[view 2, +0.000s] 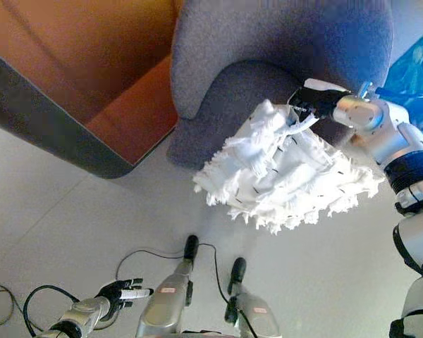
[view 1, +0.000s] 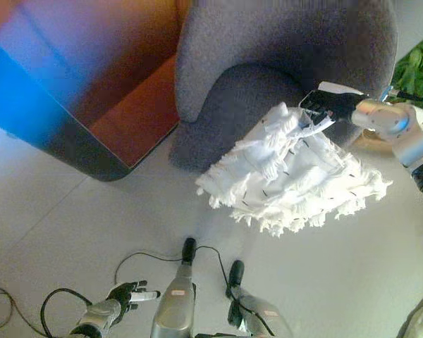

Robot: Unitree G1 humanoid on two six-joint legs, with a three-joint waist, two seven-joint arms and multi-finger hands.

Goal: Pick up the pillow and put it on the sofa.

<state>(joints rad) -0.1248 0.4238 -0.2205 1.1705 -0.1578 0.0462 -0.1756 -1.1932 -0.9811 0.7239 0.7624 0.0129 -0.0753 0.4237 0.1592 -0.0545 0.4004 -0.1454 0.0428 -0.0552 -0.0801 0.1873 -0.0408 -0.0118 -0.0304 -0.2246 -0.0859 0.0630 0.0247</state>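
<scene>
A white fringed pillow (view 1: 289, 172) hangs in the air in front of a grey armchair-style sofa (view 1: 282, 63), over the front edge of its seat (view 1: 233, 105). My right hand (view 1: 326, 105) comes in from the right and is shut on the pillow's upper edge; the pillow droops below it. It shows likewise in the right eye view (view 2: 314, 101). My left hand (view 1: 129, 293) is low at the bottom left above the floor, fingers relaxed and holding nothing.
An orange sofa (view 1: 120, 77) with a dark base stands at the upper left. A green plant (view 1: 417, 67) is at the right edge. Pale tiled floor (view 1: 92, 225) lies below.
</scene>
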